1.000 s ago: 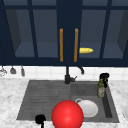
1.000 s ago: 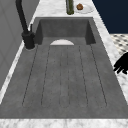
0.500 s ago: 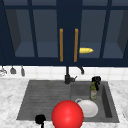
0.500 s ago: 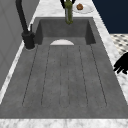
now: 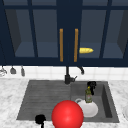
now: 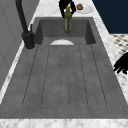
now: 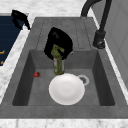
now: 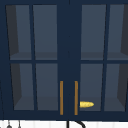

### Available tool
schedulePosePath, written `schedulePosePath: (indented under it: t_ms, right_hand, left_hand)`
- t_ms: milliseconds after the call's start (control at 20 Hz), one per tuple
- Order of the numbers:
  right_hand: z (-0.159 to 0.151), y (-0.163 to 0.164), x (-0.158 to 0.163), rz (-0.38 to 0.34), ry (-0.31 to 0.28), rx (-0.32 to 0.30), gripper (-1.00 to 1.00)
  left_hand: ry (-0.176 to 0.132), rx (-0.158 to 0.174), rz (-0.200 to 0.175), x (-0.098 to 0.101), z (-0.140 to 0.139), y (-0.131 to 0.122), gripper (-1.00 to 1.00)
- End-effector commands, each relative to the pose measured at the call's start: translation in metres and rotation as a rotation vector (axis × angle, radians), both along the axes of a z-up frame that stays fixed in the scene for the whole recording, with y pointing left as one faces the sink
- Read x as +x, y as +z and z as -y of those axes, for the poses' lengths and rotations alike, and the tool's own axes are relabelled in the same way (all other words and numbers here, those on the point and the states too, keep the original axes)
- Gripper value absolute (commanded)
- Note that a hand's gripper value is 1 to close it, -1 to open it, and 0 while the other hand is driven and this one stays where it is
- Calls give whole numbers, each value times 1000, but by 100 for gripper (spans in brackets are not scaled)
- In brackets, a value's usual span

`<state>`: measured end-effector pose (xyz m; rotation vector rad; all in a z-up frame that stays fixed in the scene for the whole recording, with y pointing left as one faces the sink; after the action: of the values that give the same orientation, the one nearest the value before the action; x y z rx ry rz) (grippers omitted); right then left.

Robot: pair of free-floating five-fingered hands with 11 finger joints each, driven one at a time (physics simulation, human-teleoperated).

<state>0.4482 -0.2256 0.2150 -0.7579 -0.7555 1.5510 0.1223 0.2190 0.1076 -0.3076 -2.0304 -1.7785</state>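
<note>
Marble table (image 5: 10, 100) runs round a dark grey sink (image 5: 45, 100) under a navy glass-door cabinet (image 5: 67, 30) in the front view. At centre frame stands the black tap (image 5: 67, 76). Right of centre, in the basin, a green bottle (image 5: 88, 95) is held upright in the air over the back edge of a white plate (image 5: 88, 110), and the right hand (image 5: 91, 85) sits on the bottle's top, fingers curled round its neck. A red ball (image 5: 67, 115) fills the lower middle. At the lower left the left hand (image 5: 40, 119) hangs at the sink's front rim; whether its fingers are spread or curled I cannot tell here. A yellow thing (image 5: 86, 50) lies on the cabinet shelf, right of the two wooden handles (image 5: 61, 45).

From the left side, the bottle (image 6: 67, 21) shows at the top middle, upright in the far basin, with the right hand (image 6: 65, 4) over it. The left hand (image 6: 122, 63) is at the right edge, above the table, fingers loosely spread and holding nothing. The plate's (image 6: 62, 43) rim peeps over the basin edge.

From the right side, the right hand (image 7: 58, 42) wraps the bottle's (image 7: 58, 63) upper part at centre frame; the plate (image 7: 66, 88) lies just below it. The left hand (image 7: 19, 17) floats at the upper left.

In the upper view, the yellow thing (image 8: 86, 104) lies at the lower right of centre.
</note>
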Motion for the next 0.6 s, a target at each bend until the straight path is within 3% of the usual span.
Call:
schedulePosePath:
  t_ms: [0, 250, 550]
  right_hand:
    - [3, -16, -10, 91, 15, -47, 100]
    - [5, -40, -13, 169, 13, -22, 100]
    - [5, -74, -16, 215, -6, -8, 100]
  left_hand:
    - [0, 0, 0, 0, 0, 0, 0]
    - [0, 0, 0, 0, 0, 0, 0]
    - [0, 0, 0, 0, 0, 0, 0]
